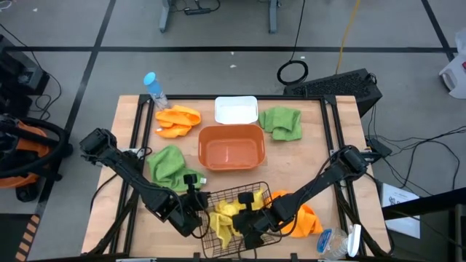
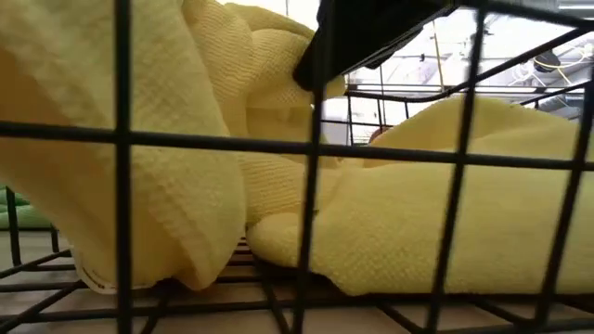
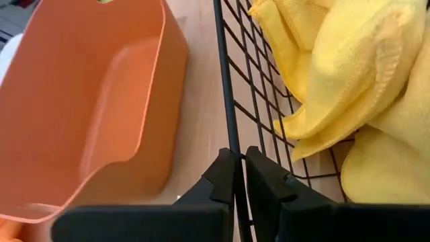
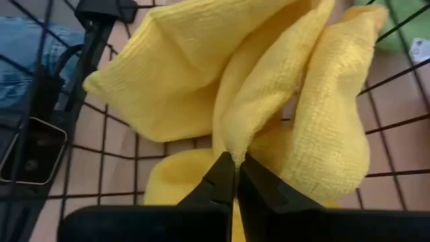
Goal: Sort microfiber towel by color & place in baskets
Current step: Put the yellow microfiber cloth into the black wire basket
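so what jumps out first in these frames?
Both pincers meet at the black wire basket at the table's near edge: the right pincer is inside it, shut on a yellow towel, and the left pincer is clamped on the basket's wire wall. Behind it, the orange tub and white bin sit empty, with green towels and orange towels loose around them.

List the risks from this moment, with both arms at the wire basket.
1. The right gripper is shut on a fold of a yellow towel inside the black wire basket; lifting away without opening could drag the towel back out.
2. The left gripper clamps the basket's rim wire; any pull may slide or tip the basket toward the orange tub beside it.
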Motion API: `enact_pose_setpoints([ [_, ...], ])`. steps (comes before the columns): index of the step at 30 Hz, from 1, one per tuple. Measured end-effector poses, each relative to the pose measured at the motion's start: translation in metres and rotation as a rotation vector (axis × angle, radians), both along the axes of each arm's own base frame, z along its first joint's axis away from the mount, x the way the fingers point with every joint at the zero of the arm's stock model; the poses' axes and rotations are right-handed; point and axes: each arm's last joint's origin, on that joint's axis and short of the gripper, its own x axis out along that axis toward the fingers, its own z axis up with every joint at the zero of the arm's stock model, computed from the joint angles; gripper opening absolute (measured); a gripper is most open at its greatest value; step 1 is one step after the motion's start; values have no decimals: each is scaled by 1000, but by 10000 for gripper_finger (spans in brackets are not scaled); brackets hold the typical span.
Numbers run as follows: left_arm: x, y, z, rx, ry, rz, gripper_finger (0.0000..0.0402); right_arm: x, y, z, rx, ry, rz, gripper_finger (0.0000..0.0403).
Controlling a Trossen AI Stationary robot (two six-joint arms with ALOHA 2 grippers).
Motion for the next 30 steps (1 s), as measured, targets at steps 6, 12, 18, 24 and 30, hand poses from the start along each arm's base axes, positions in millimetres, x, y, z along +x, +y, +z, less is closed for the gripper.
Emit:
enact_pose_setpoints([
  [6,-1,3,0,101,14,-29,26,-2,-4,15,59,-6,7,29],
  [12,2,8,0,165,37,-64,26,-9,-6,28,172,37,-6,66],
  [18,4,10,0,200,60,-97,26,-18,-13,40,190,76,-67,116],
  [24,3,10,0,228,83,-133,27,-16,-18,51,177,-23,-178,147],
  [30,3,10,0,230,82,-125,27,5,-20,37,199,-83,-160,136],
])
